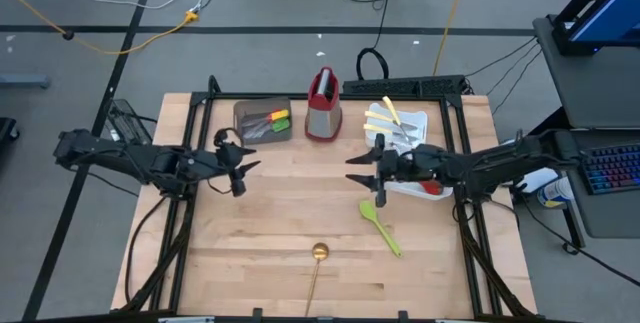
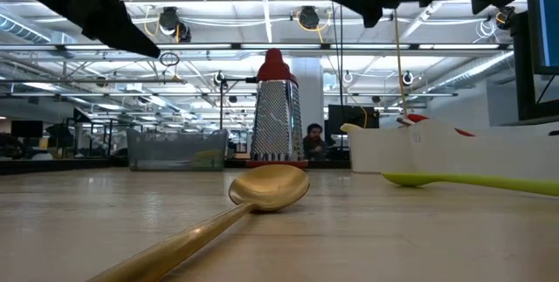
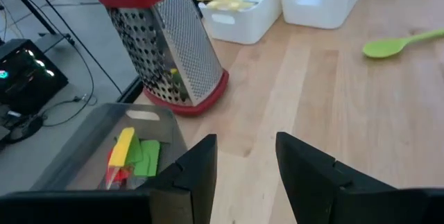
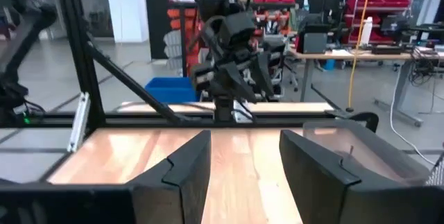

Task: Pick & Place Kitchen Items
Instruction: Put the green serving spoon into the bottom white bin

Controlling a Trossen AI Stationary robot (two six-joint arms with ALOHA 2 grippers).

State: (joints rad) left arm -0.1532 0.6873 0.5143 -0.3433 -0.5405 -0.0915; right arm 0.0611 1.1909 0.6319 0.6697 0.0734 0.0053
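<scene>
Lying at the lower middle of the high view, the gold spoon [image 1: 319,254] nears the worktop [image 1: 260,233] front edge; the green spatula [image 1: 379,225] lies right of it. Bare wood spreads between. Left gripper [image 1: 240,166] and right gripper [image 1: 365,170] hover mid-frame, both open and empty, facing across the gap.

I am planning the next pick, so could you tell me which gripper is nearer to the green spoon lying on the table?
Right. The right gripper hovers open just beyond the green spoon, above its bowl end. The left gripper, also open, waits far across the table near the brown bin.
</scene>
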